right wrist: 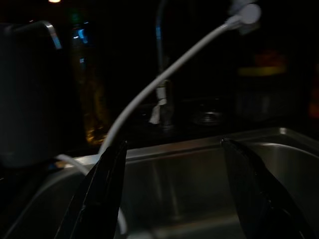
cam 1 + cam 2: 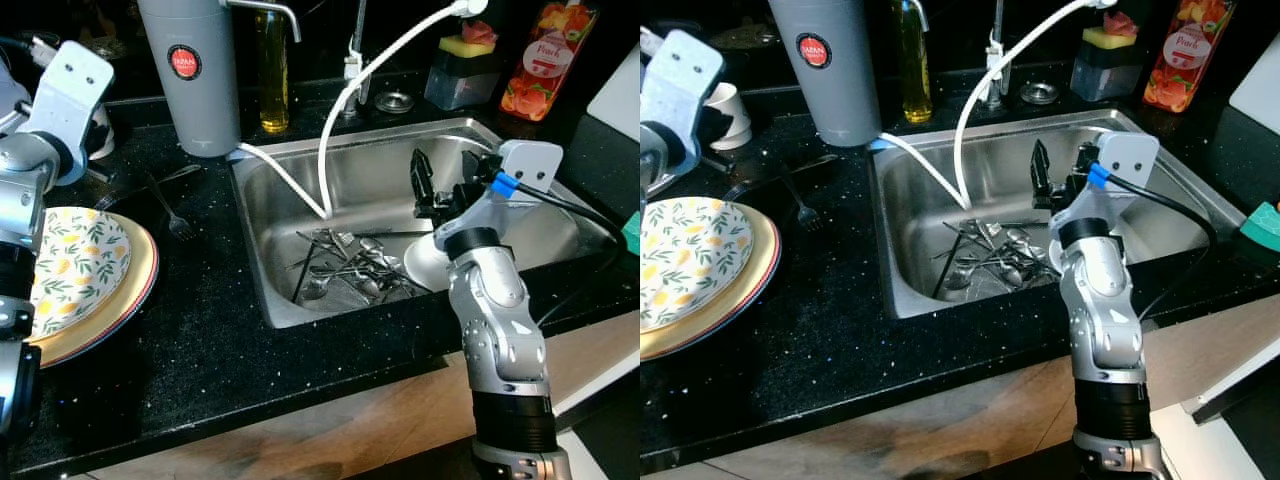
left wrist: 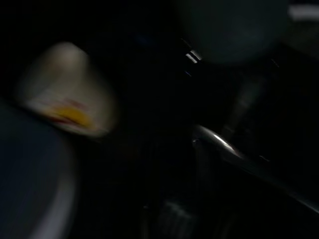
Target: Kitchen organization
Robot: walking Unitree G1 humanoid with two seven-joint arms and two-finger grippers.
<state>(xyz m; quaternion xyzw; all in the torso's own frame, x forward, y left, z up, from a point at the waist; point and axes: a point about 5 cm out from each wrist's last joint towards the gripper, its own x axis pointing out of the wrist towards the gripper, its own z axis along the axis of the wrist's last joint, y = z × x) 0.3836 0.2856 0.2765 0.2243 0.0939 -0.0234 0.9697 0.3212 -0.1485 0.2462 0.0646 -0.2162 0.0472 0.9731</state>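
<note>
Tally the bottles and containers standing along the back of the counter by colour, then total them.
Grey canister: 1
Yellow oil bottle: 1
Red-orange juice bottle: 1
Dark sponge holder: 1
Total: 4

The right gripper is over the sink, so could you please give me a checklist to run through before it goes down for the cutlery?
1. Right gripper open: ok, the right wrist view shows its fingers spread with nothing between them.
2. Gripper above the sink: ok, it hangs over the basin.
3. Cutlery reachable: ok, it lies in a loose tangled pile on the sink floor.
4. White hose clear of the path: not ok, it loops down into the basin beside the pile.
5. White plate in the sink: cannot tell whether it overlaps the cutlery.
6. Left gripper: cannot tell, its wrist view is dark and blurred.
</note>
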